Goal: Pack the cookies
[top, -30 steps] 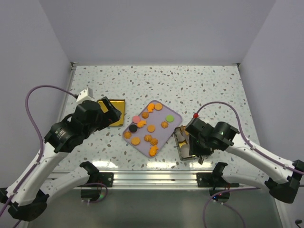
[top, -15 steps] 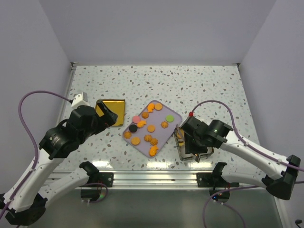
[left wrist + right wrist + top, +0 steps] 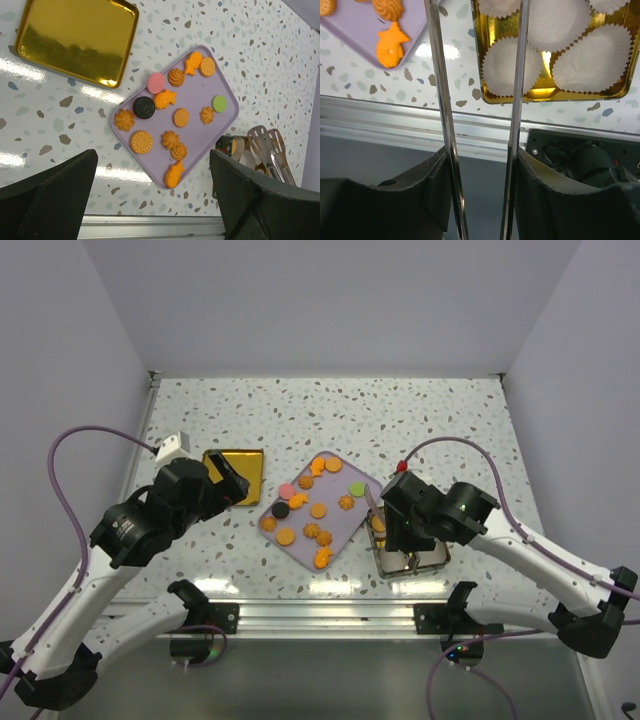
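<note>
Several cookies (image 3: 318,510) lie on a lilac tray (image 3: 338,521): mostly orange, plus one pink, one green and one black. They also show in the left wrist view (image 3: 174,118). My right gripper (image 3: 402,530) holds metal tongs (image 3: 440,100), whose tips (image 3: 372,502) reach the tray's right edge. The tongs' arms stand apart and hold nothing that I can see. Under them is a gold tin (image 3: 555,93) with white paper cups (image 3: 512,65). One orange cookie (image 3: 233,146) sits in a cup. My left gripper (image 3: 152,190) is open and empty, high up, left of the tray.
A gold lid (image 3: 235,476) lies left of the tray, under my left gripper's far side. The aluminium rail (image 3: 320,612) runs along the table's near edge, close to the tin. Speckled tabletop extends behind the tray.
My right gripper has moved slightly left and away from me with the tongs, still over the tin. My left arm has shifted slightly and stays open.
</note>
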Available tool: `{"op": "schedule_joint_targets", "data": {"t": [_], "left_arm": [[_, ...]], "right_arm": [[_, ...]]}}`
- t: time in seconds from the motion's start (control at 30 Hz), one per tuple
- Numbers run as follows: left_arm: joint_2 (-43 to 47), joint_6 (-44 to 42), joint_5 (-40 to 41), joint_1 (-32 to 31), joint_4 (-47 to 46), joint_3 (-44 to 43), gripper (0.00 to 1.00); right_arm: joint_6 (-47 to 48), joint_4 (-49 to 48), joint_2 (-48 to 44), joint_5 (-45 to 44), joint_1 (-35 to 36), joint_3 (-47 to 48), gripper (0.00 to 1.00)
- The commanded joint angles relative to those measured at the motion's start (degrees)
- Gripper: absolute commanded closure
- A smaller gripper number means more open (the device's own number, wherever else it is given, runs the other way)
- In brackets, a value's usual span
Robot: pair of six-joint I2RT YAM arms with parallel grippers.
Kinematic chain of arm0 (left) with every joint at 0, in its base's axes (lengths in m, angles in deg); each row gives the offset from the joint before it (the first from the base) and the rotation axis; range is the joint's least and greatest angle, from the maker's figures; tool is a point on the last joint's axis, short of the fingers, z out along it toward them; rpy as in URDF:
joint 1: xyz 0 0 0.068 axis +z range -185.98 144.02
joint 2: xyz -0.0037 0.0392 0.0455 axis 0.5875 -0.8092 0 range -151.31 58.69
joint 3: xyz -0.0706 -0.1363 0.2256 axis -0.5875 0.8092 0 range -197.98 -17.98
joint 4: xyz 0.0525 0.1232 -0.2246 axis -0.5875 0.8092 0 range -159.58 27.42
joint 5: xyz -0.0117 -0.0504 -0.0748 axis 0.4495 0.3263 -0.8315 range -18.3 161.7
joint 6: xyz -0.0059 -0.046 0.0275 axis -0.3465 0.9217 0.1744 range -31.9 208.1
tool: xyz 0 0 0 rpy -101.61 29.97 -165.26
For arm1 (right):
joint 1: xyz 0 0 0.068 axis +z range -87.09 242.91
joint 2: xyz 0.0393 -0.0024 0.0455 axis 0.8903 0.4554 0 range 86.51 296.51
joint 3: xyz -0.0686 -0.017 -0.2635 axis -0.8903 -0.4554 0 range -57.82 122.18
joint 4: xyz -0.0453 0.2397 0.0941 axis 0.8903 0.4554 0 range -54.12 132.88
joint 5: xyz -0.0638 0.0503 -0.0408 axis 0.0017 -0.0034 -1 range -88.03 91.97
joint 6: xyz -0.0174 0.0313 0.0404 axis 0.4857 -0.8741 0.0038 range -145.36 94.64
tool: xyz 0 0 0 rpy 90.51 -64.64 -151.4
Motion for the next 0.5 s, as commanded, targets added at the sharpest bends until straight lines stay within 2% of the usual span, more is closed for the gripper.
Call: {"op": "schedule_joint_targets", "data": {"t": [0.0,0.47], "left_arm": [[-0.14,-1.64,1.67,0.32,-0.9,-1.17,0.0],[0.74,-2.69,3.25,0.32,-0.38,-1.87,0.0]], "right_arm": [[1.5,0.75,1.47,-2.46,-0.1,5.28,0.52],[7.13,-6.45,13.77,6.84,0.07,13.46,0.54]]}}
